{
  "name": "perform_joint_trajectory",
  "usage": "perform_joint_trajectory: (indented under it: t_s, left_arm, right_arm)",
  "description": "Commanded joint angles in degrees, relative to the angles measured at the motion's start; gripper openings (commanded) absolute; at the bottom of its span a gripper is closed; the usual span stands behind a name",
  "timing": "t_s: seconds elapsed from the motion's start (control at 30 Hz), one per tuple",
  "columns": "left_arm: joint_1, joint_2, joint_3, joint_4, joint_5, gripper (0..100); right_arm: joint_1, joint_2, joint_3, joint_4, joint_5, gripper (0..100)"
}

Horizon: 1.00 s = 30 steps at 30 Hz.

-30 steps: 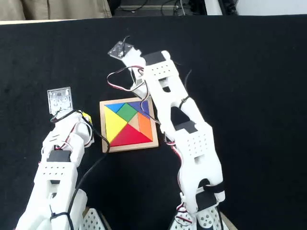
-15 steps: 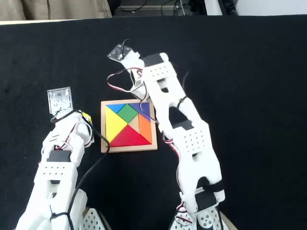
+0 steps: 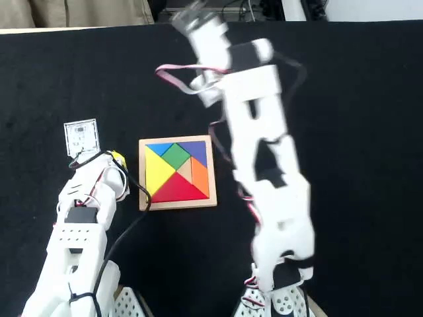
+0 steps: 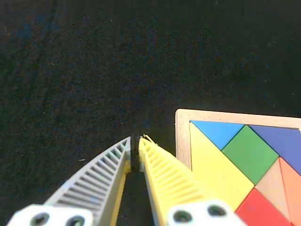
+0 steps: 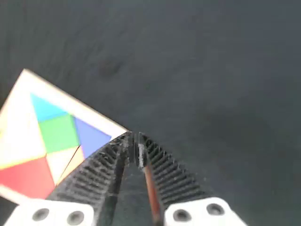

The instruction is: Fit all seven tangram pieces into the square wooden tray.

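Tangram pieces (image 3: 177, 172) fill tray (image 3: 178, 205); left tool (image 4: 135, 140), right tool (image 5: 134, 136) both pinched closed, empty.

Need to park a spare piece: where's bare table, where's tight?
Bare cloth: wide stretch right of the right arm, and the far-left area beyond the left arm. Tight: strip between the tray rim and the left jaws; narrow between tray and right arm.

Bright, even light from overhead, soaked up by the black cloth (image 3: 357, 132) with barely a shadow cast, whitish glare on the left arm (image 3: 74, 241) shell, heavy smear along the right arm (image 3: 254, 99), and a hazy, washed-out tray (image 5: 70, 98) rim in the right wrist view.
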Motion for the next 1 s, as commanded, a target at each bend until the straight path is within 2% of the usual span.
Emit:
perform_joint_trajectory:
  t_s: [0.0, 0.13, 0.27, 0.43, 0.53, 0.73, 0.8, 0.87, 0.97]
  left_arm:
    - [-0.66, -0.62, -0.4, -0.97, 0.62, 5]
    - [-1.19, -0.97, -0.75, -0.97, 0.26, 5]
    - [-0.84, -1.23, -0.57, -1.23, -5.54, 5]
    - [-2.15, -1.85, -4.53, -0.44, -7.38, 4]
    - [-6.29, -6.07, -12.53, 7.03, -7.03, 4]
    - [-9.54, -24.09, -38.02, 33.05, -7.47, 5]
    - [-9.36, -30.59, -45.14, 37.01, -9.85, 5]
    - [-7.52, -36.22, -49.98, 38.68, -16.09, 5]
    - [-5.93, -44.13, -52.0, 39.47, -23.38, 4]
  right_arm:
    - [5.27, -16.4, 3.65, 2.2, -3.78, 1.1]
    - [8.35, -33.98, 22.99, 2.02, -3.52, 1.1]
    - [11.87, -55.34, 38.99, 0.62, -2.73, 1.1]
    - [17.05, -81.63, 52.26, -8.35, 6.86, 1.1]
    - [16.26, -94.81, 61.67, -14.24, 7.82, 1.4]
    - [16.62, -114.24, 74.51, -20.92, 7.56, 1.5]
    - [17.32, -118.81, 76.97, -23.74, 7.38, 1.5]
    - [18.11, -122.77, 78.73, -26.55, 7.38, 1.5]
    - [19.43, -128.31, 80.13, -30.86, 7.38, 1.5]
